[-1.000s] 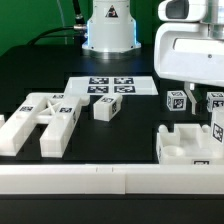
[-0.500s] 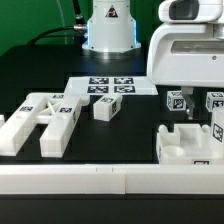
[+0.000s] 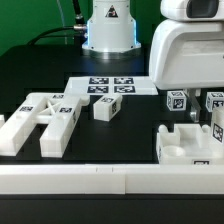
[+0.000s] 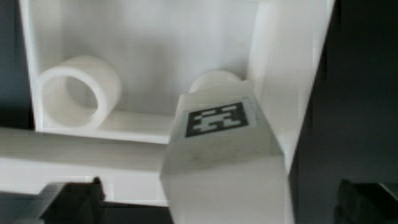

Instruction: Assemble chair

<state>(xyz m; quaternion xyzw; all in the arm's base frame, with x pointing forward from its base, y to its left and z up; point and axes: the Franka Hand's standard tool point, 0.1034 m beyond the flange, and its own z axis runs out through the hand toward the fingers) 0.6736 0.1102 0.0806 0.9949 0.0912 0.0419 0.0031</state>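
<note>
Hovering at the exterior view's right, the gripper [image 4: 217,203] stands wide, nothing gripped. The tagged chair piece [image 4: 222,150] sits squarely between its fingers [image 4: 71,203] — long axis crossing their closing line — beside the seat block [image 4: 80,95].

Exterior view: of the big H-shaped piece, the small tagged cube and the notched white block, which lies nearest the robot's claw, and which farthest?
1. The notched white block, under the gripper, on the exterior view's right.
2. The small tagged cube, mid-table.
3. The big H-shaped piece, far on the exterior view's left.
</note>
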